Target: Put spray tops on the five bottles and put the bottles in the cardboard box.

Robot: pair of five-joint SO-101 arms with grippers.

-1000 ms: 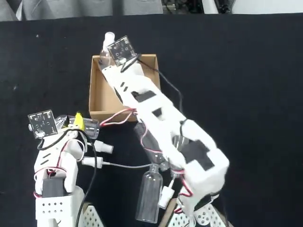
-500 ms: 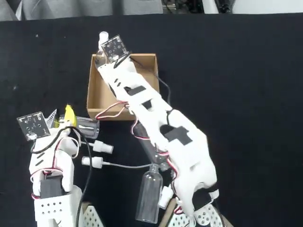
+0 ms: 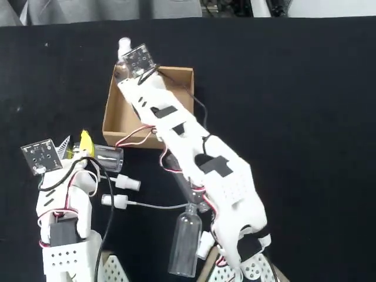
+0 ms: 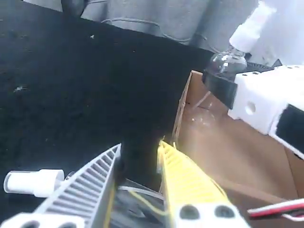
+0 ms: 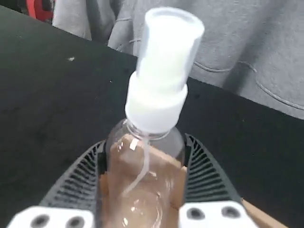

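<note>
My right gripper (image 3: 124, 66) is shut on a clear bottle (image 5: 142, 190) with a white spray top (image 5: 161, 90), held upright at the far left corner of the cardboard box (image 3: 179, 70). The left wrist view shows that bottle (image 4: 227, 61) above the box (image 4: 223, 152). My left gripper (image 4: 138, 148) stands open near the table, left of the box (image 3: 75, 141). A clear bottle (image 3: 107, 157) lies just beside its yellow finger (image 3: 86, 141). Two loose spray tops (image 3: 126, 183) (image 3: 117, 201) lie in front of it.
An uncapped bottle (image 3: 185, 244) lies at the front beside the right arm's base, with a small white top (image 3: 205, 244) next to it. Another bottle (image 3: 181, 176) lies partly under the right arm. One spray top (image 4: 33, 182) lies near my left fingers. Black cloth covers the table.
The right arm carried its bottle a little left along the box's far edge, and the box shifted left. The left arm swung left, then stopped; the bottle beside it stayed put.
</note>
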